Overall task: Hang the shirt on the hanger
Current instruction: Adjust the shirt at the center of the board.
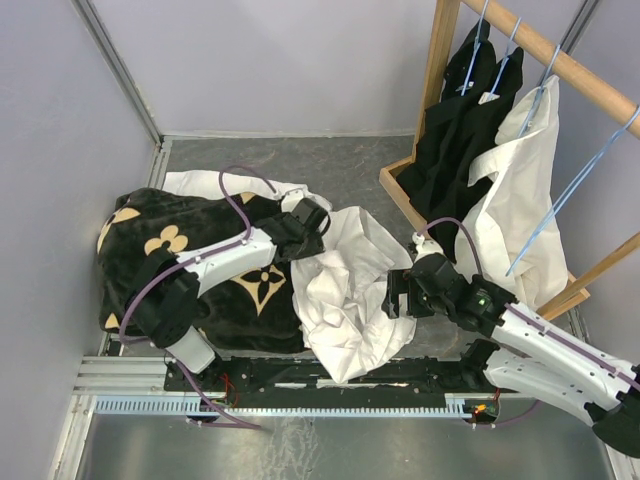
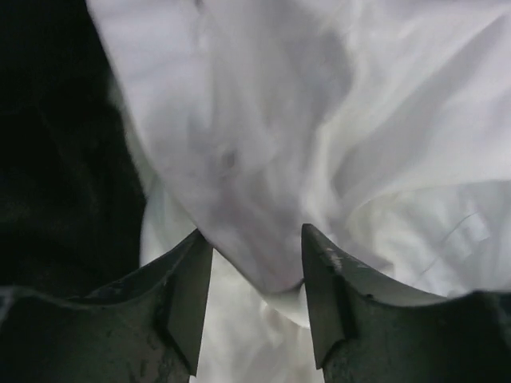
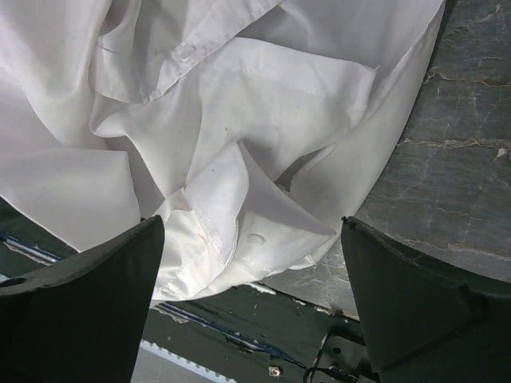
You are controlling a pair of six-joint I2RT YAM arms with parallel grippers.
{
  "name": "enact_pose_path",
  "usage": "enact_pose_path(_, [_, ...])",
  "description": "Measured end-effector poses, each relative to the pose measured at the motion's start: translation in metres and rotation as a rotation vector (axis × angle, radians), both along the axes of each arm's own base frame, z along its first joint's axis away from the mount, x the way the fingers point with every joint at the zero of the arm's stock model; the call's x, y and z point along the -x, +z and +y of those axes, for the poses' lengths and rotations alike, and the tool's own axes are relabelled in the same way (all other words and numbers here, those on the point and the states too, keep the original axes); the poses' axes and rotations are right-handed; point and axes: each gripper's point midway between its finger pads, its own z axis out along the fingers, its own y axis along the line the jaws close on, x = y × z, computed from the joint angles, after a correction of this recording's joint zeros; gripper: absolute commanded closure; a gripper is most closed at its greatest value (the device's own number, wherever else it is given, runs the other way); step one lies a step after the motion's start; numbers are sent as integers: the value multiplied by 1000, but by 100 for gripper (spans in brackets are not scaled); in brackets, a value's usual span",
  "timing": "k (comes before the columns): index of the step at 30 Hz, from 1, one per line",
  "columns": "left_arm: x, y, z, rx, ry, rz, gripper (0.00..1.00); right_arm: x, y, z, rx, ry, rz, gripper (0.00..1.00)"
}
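- The wooden rack (image 1: pixel 437 70) stands at the far right of the worktop (image 1: pixel 330 165). From its rail hang black shirts (image 1: pixel 455 140), a white garment (image 1: pixel 515 215) and the light-blue wire hanger (image 1: pixel 560 208), which slants across the front of that white garment.
- The shirt (image 1: pixel 345 290) lies crumpled in a heap on the worktop, left of the rack's foot and apart from it, on the side nearer the arms' bases.
- The right claw (image 3: pixel 253 219) hovers between the rack's foot and the heap, over the shirt's rack-side edge. Its fingers stand wide apart, with a stitched corner of the shirt and its button (image 3: pixel 255 238) lying below the gap.
- The left claw (image 2: pixel 257 239) sits at the side of the heap away from the rack. Its fingers are apart, a fold of the shirt runs down between them, and the gap is not closed on it.
- Farther from the rack than the shirt, a black cloth with tan flower motifs (image 1: pixel 165 265) is bunched up against the heap.
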Motion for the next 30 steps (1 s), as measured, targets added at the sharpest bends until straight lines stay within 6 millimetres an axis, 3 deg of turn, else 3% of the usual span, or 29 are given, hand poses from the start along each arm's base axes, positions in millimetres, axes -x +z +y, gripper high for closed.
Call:
enact_pose_path(3, [23,-18,17,11,-24,61,95,-1,2,0,-4,2,-9,1])
enact_pose_path(6, [28,-18,32,54,-31,94,97,-1,5,0,-15,0,-21,1])
enact_pose_path(10, [3,4,50,77,-36,86,97,-1,10,0,-34,0,-39,1])
enact_pose_path(13, [-34,52,41,56,-101,20,97,0,13,-2,-37,-4,-47,1])
enact_pose_path(16, [-85,139,12,42,-208,-150,97,0,18,-7,-51,-21,-68,1])
enact_pose_path(19, [-118,229,-7,1,-276,-346,97,1,27,-11,-80,-40,-96,1])
enact_pose_path(21, [-129,287,-17,-35,-312,-483,97,2,31,-14,-93,-55,-110,1])
enact_pose_path(23, [-126,328,-28,-64,-350,-596,97,3,33,-17,-99,-67,-119,1])
enact_pose_path(25, [-109,357,-45,-114,-416,-693,97,3,33,-20,-93,-77,-122,1])
enact_pose_path(27, [-83,366,-69,-154,-513,-747,97,3,32,-22,-85,-81,-120,1])
enact_pose_path(30, [-29,358,-115,-195,-713,-774,97,3,33,-23,-78,-85,-122,1])
